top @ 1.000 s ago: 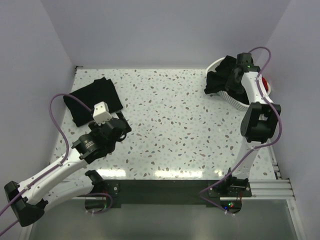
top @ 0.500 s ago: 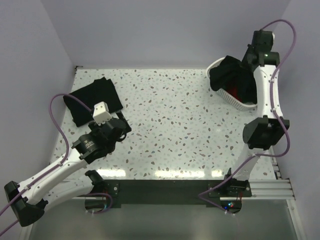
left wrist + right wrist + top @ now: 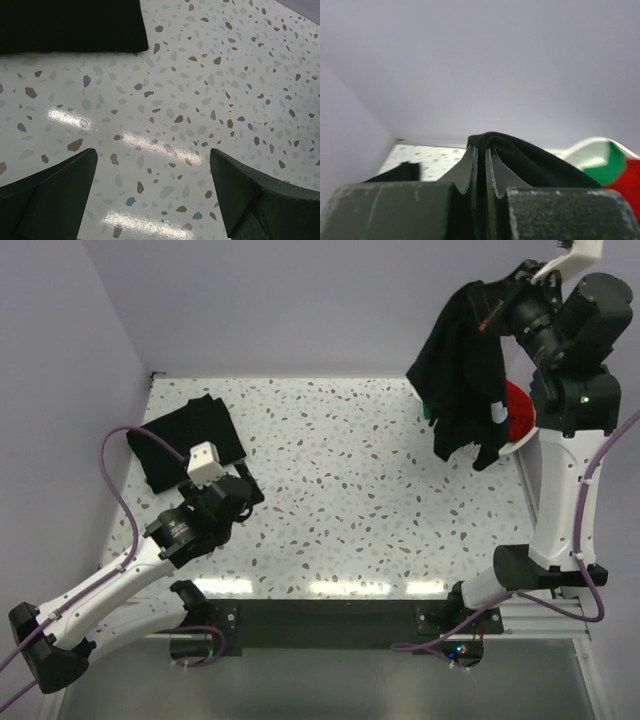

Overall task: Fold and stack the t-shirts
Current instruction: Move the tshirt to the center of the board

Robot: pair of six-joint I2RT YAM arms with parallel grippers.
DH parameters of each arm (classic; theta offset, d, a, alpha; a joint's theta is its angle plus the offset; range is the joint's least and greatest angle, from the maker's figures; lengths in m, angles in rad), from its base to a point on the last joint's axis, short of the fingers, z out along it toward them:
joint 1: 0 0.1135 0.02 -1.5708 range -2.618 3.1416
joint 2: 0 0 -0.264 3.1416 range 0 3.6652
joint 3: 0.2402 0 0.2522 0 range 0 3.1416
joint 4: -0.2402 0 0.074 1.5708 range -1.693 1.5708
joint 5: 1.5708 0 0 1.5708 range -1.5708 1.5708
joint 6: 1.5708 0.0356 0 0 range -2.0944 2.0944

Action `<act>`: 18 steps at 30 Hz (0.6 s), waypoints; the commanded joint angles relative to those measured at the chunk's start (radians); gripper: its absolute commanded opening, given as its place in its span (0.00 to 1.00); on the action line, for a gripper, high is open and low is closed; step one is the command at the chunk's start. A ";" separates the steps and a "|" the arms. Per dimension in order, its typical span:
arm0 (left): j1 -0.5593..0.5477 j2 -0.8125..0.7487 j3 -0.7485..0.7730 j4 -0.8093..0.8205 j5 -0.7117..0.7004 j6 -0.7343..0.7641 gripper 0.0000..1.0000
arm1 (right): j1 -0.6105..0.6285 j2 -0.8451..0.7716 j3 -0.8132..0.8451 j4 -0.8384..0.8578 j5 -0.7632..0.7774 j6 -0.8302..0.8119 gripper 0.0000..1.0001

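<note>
The right hand (image 3: 481, 150) pinches a black t-shirt (image 3: 465, 380) high in the air while the left hand (image 3: 152, 155) hovers spread; next it likely needs laying flat on the bench (image 3: 350, 490).

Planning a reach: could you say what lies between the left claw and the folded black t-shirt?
Only bare tabletop, from left claw to folded t-shirt, per left wrist view.

Folded shirt (image 3: 185, 440) lies far left on the table (image 3: 350, 490), with the left gripper (image 3: 155, 200) just near-side and right of it, not touching. Hanging shirt (image 3: 465, 380), pinched in the right gripper (image 3: 481, 165), hangs over the far-right corner, in front of the basket (image 3: 519, 446) holding more shirts (image 3: 518, 408).
</note>
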 commanded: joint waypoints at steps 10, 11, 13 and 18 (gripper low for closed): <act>0.003 0.035 -0.010 0.117 0.004 0.046 1.00 | 0.149 -0.073 -0.056 0.190 -0.277 0.211 0.00; 0.003 0.042 -0.010 0.122 0.005 0.052 1.00 | 0.149 -0.103 -0.138 0.153 -0.251 0.198 0.00; 0.003 0.051 -0.009 0.134 0.014 0.066 1.00 | 0.148 -0.122 -0.212 0.077 -0.095 0.186 0.00; 0.003 0.094 0.002 0.142 0.040 0.102 1.00 | 0.103 -0.203 -0.644 -0.083 0.228 0.255 0.23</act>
